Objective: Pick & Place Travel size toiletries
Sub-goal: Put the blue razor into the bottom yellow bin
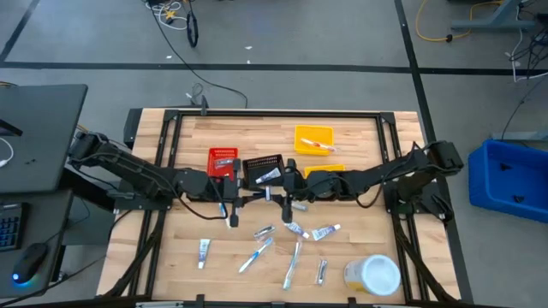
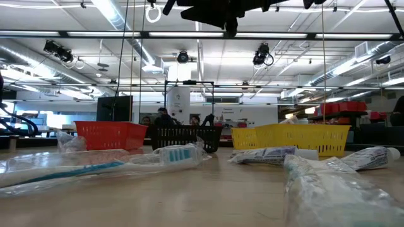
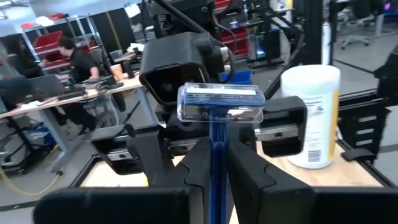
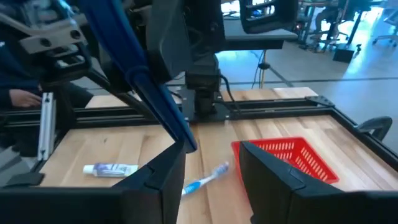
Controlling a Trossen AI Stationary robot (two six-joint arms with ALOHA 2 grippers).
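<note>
My left gripper is shut on a blue-handled razor with a clear-capped head. It hovers mid-table, facing my right gripper. My right gripper is open. A blue handle slants down to one of its fingertips; I cannot tell if they touch. Tubes, toothbrushes and a dark stick lie flat on the near half of the table. My left gripper pinches the razor's blue handle between its two fingers, just below the head. The fingers come roughly level from the table's left and the razor runs along them. Its capped head sticks out past the fingertips toward the right gripper, lifted clear of the table.
A red bin, a black bin and two yellow bins stand on the far half; the black one and the farther yellow one hold items. A big jar with a white lid sits near the right corner. People sit at desks beyond the table.
</note>
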